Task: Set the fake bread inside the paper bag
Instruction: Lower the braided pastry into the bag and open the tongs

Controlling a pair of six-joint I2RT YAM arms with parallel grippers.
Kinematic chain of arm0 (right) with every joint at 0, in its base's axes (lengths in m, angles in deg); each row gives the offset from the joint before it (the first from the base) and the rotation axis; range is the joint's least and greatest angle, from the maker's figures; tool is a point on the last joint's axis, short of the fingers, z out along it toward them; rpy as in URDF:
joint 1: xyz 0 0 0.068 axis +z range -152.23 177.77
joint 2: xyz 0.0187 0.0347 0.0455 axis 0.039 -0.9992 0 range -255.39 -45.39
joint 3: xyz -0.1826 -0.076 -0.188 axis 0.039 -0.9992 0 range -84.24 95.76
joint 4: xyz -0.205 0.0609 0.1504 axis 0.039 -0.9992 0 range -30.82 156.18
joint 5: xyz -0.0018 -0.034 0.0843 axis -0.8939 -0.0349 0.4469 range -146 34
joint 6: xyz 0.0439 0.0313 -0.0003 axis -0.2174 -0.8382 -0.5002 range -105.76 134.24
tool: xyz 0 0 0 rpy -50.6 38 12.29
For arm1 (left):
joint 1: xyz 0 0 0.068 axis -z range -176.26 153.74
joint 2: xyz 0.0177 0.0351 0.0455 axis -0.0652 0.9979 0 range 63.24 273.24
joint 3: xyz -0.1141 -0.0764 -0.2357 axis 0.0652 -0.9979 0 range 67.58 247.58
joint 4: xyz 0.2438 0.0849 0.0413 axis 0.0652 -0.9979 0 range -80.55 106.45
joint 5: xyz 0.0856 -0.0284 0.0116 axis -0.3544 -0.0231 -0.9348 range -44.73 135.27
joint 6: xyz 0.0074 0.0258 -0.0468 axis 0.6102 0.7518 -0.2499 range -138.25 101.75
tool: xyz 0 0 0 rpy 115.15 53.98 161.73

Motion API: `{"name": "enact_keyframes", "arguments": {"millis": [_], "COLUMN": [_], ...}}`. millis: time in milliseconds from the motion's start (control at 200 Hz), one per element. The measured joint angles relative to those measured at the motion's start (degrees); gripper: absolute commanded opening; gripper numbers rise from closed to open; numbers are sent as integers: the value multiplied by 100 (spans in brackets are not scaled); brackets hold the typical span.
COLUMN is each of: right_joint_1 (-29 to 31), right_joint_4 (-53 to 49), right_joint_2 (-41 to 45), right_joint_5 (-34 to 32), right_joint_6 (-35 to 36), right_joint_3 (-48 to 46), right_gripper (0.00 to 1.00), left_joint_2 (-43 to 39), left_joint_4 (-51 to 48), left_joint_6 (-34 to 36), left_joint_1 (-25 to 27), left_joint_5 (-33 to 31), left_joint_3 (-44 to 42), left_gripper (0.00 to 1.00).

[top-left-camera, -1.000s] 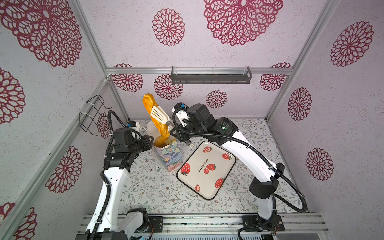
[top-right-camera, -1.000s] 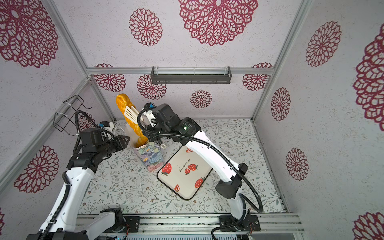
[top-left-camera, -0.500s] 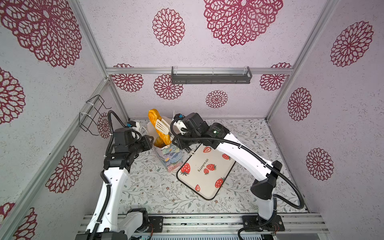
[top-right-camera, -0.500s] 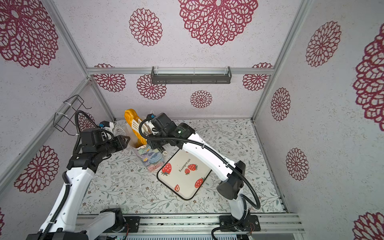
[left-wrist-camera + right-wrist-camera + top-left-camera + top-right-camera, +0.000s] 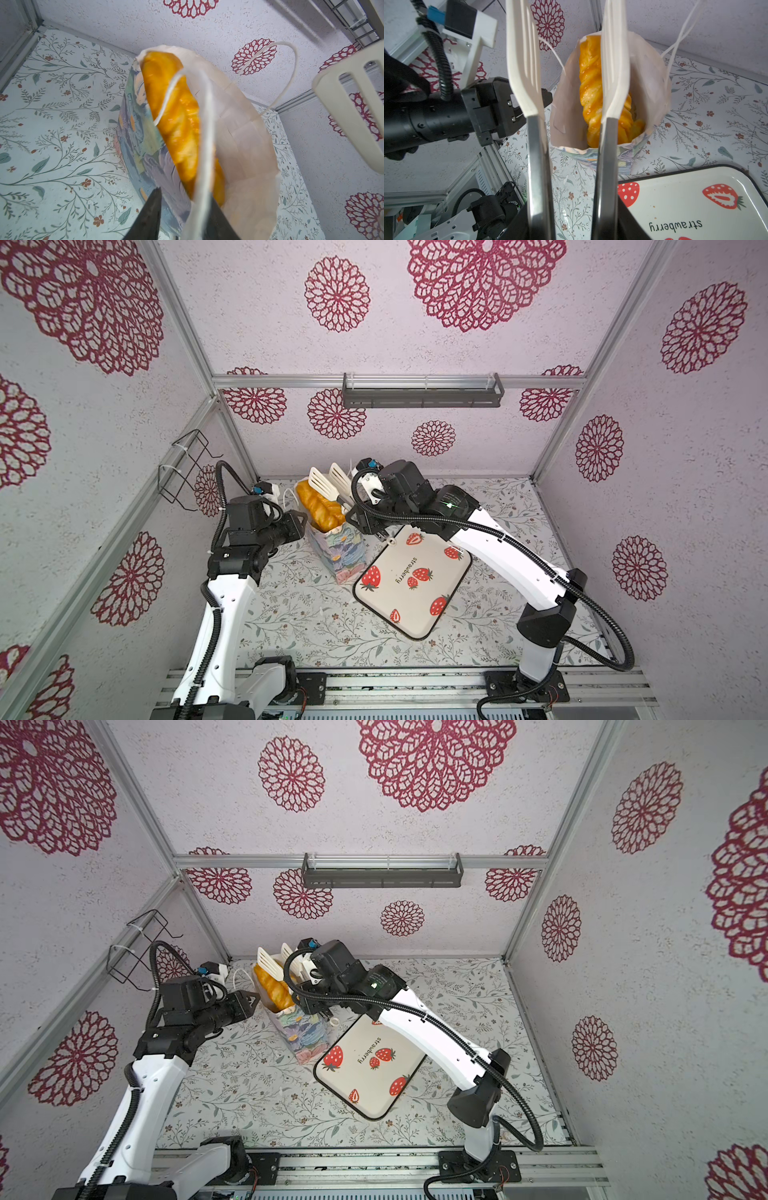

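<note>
**Now the long loaf stands in the bag**

The long twisted loaf (image 5: pixel 321 508) stands on end inside the paper bag (image 5: pixel 343 556), left of the middle and slightly below it in both top views. Its shiny orange top reaches about up to the bag's rim and leans on the white inside wall.

The right gripper (image 5: pixel 572 224) carries white tongs (image 5: pixel 330 485) with slots in them. The two flat blades are spread apart and hold nothing. In both top views they stick up just right of the loaf's top end, and one blade covers a bit of it. In the right wrist view the loaf shows partly behind one blade, partly between the two. I cannot tell if that blade touches the bread.

The left gripper (image 5: pixel 182 209) comes in from the left and is part open beside the bag's edge. Both dark fingers are outside the bag. A white cord handle (image 5: pixel 204 124) hangs there too.

The strawberry tray (image 5: pixel 419 593) lies flat on the table (image 5: pixel 291 614), just beside the bag's lower right.
</note>
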Motion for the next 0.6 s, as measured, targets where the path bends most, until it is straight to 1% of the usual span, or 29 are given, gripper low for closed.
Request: {"name": "enact_keyframes", "arguments": {"millis": [205,455,595], "right_joint_1": [-2,-31,-136], "right_joint_4": [20,44,140], "right_joint_2": [155,595,1043], "right_joint_5": [-122,-365,-455], "right_joint_6": [4,15,15], "right_joint_3": [-129,-745,-1226], "right_gripper": [47,45,45], "left_joint_2": [0,0,0], "left_joint_4": [0,0,0], "left_joint_6": [0,0,-2], "left_joint_1": [0,0,0], "left_joint_5": [-2,-15,-15], "left_joint_3": [0,0,0], "left_gripper": [35,36,42]}}
